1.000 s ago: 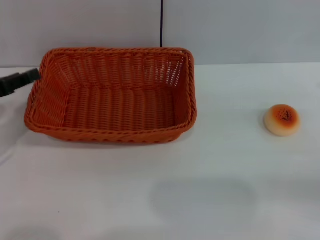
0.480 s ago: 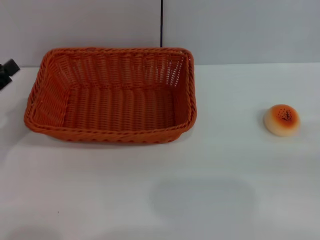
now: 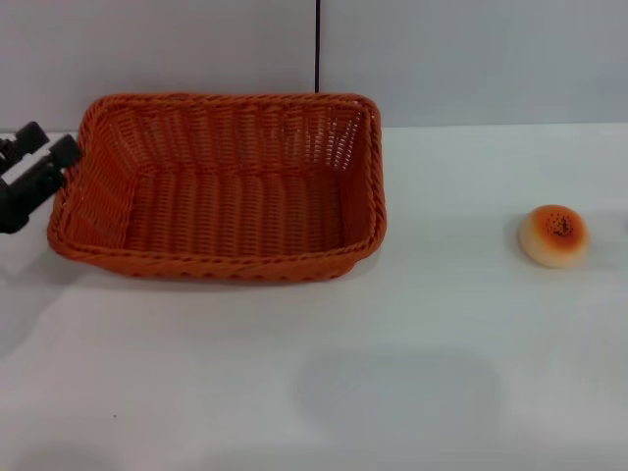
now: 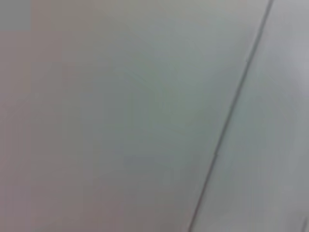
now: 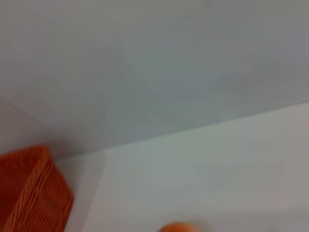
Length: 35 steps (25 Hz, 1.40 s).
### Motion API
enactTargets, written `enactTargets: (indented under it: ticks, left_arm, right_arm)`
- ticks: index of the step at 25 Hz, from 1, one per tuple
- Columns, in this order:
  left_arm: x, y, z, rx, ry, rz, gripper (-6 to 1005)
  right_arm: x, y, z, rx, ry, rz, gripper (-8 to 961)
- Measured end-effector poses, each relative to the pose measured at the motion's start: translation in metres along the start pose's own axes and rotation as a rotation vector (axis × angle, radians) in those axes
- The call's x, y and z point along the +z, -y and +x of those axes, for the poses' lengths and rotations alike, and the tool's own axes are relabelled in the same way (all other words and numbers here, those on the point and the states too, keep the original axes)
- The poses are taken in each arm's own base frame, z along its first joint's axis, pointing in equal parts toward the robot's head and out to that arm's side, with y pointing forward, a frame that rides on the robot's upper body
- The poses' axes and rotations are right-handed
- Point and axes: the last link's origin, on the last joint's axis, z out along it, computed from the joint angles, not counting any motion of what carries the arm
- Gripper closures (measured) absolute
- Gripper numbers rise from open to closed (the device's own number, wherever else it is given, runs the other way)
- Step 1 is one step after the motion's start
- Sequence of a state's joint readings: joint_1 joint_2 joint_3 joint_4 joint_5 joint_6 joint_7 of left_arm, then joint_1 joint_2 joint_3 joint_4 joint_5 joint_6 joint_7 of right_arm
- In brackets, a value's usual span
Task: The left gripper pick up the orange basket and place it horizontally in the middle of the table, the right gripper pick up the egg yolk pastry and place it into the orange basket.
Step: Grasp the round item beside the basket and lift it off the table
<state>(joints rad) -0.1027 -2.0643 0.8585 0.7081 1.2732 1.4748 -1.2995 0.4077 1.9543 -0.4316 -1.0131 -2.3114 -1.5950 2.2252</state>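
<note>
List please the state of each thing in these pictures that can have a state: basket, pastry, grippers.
basket: upright on the table, empty, left of centre.
pastry: on the table, right of the basket, apart from it, dome up, untouched.
left gripper: by the basket's left end, fingers open, holding nothing; contact with the rim unclear.
right gripper: not in view.

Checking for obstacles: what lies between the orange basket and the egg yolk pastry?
Only bare table; the head view shows nothing between the orange basket and the egg yolk pastry.
</note>
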Motion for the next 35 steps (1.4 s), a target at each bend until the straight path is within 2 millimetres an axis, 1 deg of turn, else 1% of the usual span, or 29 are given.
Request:
enactTargets:
  ticks: [1, 2, 3, 4, 6, 7, 8, 9, 11, 12, 13, 17, 22, 25, 33, 35]
  left_arm:
    - [0.000, 0.000, 0.000, 0.000, 0.000, 0.000, 371]
    - [0.002, -0.005, -0.005, 0.009, -0.006, -0.029, 371]
    - [0.003, -0.007, -0.007, 0.009, -0.010, -0.043, 370]
    - [0.003, -0.008, -0.009, 0.010, -0.011, -0.047, 370]
    - [0.003, -0.008, -0.009, 0.010, -0.011, -0.047, 370]
    - [0.002, -0.011, -0.012, 0.021, -0.014, -0.061, 370]
    - [0.002, -0.011, -0.012, 0.021, -0.014, -0.061, 370]
    - [0.001, -0.015, -0.015, 0.041, -0.017, -0.077, 371]
    - [0.001, -0.015, -0.015, 0.041, -0.017, -0.077, 371]
    - [0.001, -0.017, -0.018, 0.050, -0.021, -0.085, 371]
    - [0.001, -0.017, -0.018, 0.050, -0.021, -0.085, 372]
    - [0.000, -0.018, -0.021, 0.038, -0.022, -0.082, 372]
    - [-0.001, -0.018, -0.021, 0.035, -0.024, -0.084, 374]
    - [-0.001, -0.019, -0.020, 0.036, -0.024, -0.087, 374]
    - [0.001, -0.018, -0.017, 0.043, -0.032, -0.098, 376]
    - [0.002, -0.019, -0.017, 0.044, -0.030, -0.103, 376]
  right_arm:
    - [0.004, -0.002, -0.002, -0.006, -0.026, -0.008, 225]
    - [0.013, -0.008, -0.008, -0.016, -0.089, -0.049, 225]
    - [0.013, -0.008, -0.008, -0.016, -0.089, -0.049, 225]
    - [0.017, -0.011, -0.009, -0.021, -0.115, -0.069, 225]
    - [0.029, -0.019, -0.011, -0.031, -0.175, -0.107, 225]
    - [0.038, -0.025, -0.011, -0.040, -0.218, -0.124, 225]
    - [0.038, -0.025, -0.011, -0.040, -0.218, -0.124, 225]
    - [0.042, -0.026, -0.012, -0.046, -0.233, -0.121, 225]
    - [0.049, -0.027, -0.012, -0.055, -0.258, -0.102, 225]
    - [0.057, -0.026, -0.011, -0.058, -0.280, -0.072, 225]
    - [0.057, -0.026, -0.011, -0.058, -0.280, -0.072, 225]
    - [0.067, -0.022, -0.008, -0.049, -0.297, -0.031, 225]
    - [0.073, -0.020, -0.008, -0.077, -0.275, -0.018, 226]
    - [0.075, -0.020, -0.008, -0.085, -0.270, -0.016, 226]
    - [0.088, -0.026, -0.007, -0.130, -0.256, -0.033, 226]
    - [0.092, -0.026, -0.006, -0.131, -0.247, -0.026, 330]
